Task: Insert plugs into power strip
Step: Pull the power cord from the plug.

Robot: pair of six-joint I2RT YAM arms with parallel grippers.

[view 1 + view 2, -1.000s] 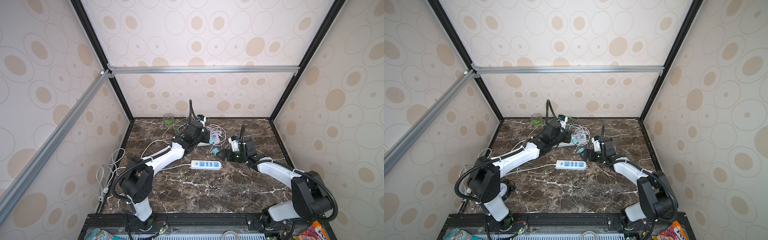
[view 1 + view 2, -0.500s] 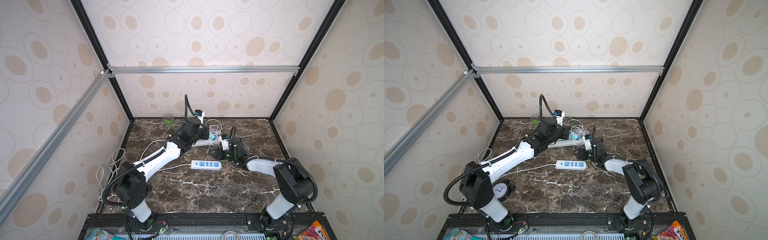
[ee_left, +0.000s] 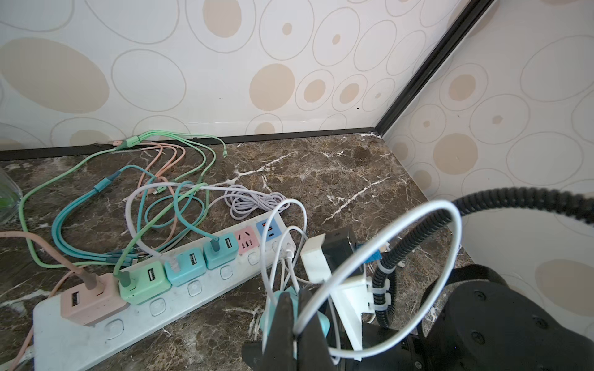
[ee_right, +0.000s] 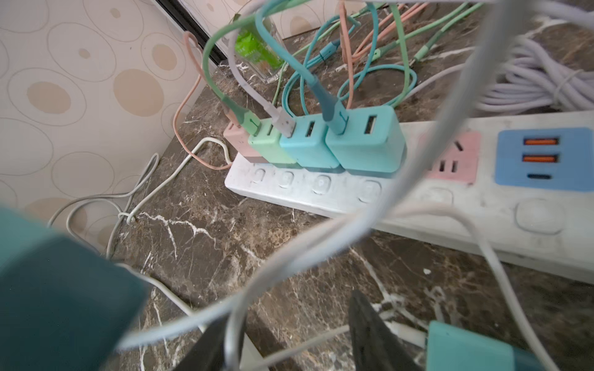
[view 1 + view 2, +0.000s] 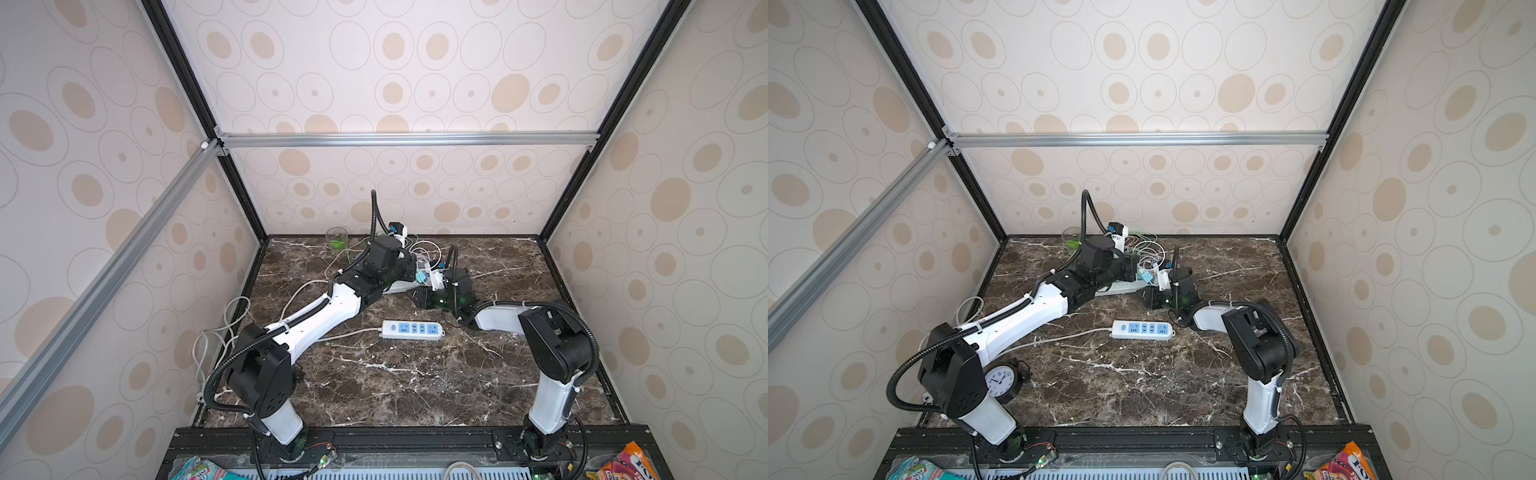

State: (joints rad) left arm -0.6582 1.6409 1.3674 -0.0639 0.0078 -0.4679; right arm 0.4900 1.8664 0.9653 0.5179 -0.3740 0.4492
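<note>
The left gripper (image 3: 294,302) is closed tight, its black fingers (image 3: 283,321) pinching a thin white cable (image 3: 458,231) that springs out from between them in a wide loop. A loose teal cube-shaped plug (image 3: 267,318) sits right behind the fingertips, but whether they touch it I cannot tell. The right gripper (image 4: 289,321) has its jaws partly apart with a white strand running through the gap, not visibly clamped. The loose teal cube-shaped plug (image 4: 466,350) lies just outside one finger, its prongs hidden, so which way it points I cannot tell. In both top views that plug (image 5: 423,275) (image 5: 1144,274) shows between the two wrists, near the back of the dark marble worktop (image 5: 395,386). Just beyond it the long white power strip (image 3: 199,298) lies flat, its long axis running roughly along the back wall on a slight slant. Four plugs stand seated side by side at one end, USB faces upward and cables rising from them: a pastel pink plug (image 3: 86,302), a mint green plug (image 3: 144,282) and two teal plugs (image 3: 186,265) (image 3: 221,253). Next along the strip come an empty pink socket (image 3: 247,244) and a blue USB panel (image 3: 269,232). A short white power strip with blue sockets (image 5: 411,329) lies well apart, toward the middle of the worktop, long axis left to right.
</note>
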